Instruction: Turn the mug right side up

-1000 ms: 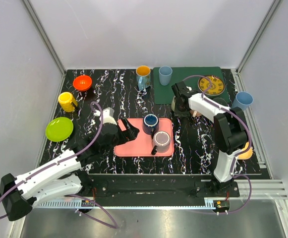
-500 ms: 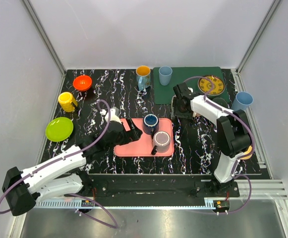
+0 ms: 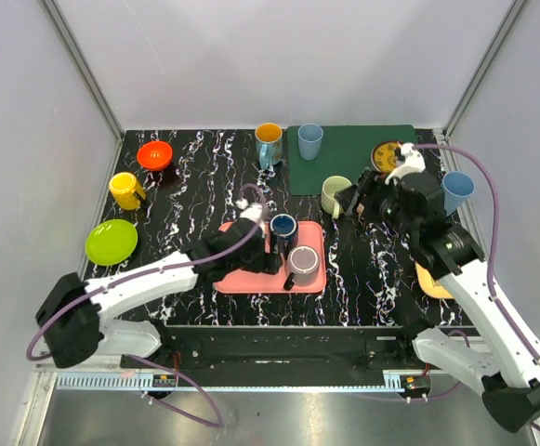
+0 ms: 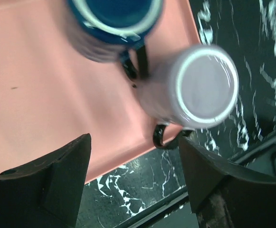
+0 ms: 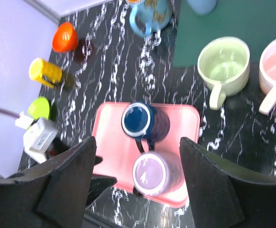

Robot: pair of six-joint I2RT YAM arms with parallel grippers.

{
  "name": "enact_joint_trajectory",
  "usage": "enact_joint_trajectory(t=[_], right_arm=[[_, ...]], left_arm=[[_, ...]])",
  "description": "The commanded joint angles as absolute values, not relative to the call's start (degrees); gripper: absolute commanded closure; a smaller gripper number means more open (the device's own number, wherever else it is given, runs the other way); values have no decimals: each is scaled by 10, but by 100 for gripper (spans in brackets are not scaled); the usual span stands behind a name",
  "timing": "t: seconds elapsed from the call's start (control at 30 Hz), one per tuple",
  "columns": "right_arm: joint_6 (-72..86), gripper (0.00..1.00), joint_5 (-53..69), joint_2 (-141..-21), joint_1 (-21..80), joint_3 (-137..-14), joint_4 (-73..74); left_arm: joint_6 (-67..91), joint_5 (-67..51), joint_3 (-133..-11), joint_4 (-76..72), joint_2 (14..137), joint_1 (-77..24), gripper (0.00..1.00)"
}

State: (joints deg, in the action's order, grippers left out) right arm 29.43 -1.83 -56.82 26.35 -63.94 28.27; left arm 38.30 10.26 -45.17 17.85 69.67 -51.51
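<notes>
Left jaws, now advanced over the pink tray [image 4: 42,85], gape wide just short of the upside-down lavender mug [image 4: 202,88].

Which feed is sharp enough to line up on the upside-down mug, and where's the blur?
Left wrist: soft overall, the blue mug smeared at the top edge, the lavender mug readable, claw fingers dark silhouettes. Right wrist: crisp on both mugs and the pink tray. Top external: sharp, evenly lit, no glare.

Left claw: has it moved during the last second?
Yes. The left claw has pushed rightward over the pink tray, closing on the inverted lilac mug.
</notes>
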Motion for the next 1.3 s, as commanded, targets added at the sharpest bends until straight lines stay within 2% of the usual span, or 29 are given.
enact_joint_trajectory(t=[0.0, 0.33, 0.67, 0.83, 1.1, 1.27], right_arm=[[297, 24, 34, -541, 267, -570, 297], [275, 23, 38, -513, 267, -558, 312], [270, 23, 40, -515, 267, -557, 312], [271, 24, 40, -519, 267, -555, 311], [271, 23, 40, -519, 267, -553, 310], [273, 24, 44, -519, 267, -551, 309]], left_arm=[[243, 27, -506, 162, 751, -562, 24], [157, -33, -575, 164, 849, -573, 18], [140, -79, -611, 195, 934, -572, 25], [132, -90, -627, 207, 946, -570, 44], [132, -98, -627, 207, 949, -563, 58], [129, -97, -627, 209, 961, -563, 73]])
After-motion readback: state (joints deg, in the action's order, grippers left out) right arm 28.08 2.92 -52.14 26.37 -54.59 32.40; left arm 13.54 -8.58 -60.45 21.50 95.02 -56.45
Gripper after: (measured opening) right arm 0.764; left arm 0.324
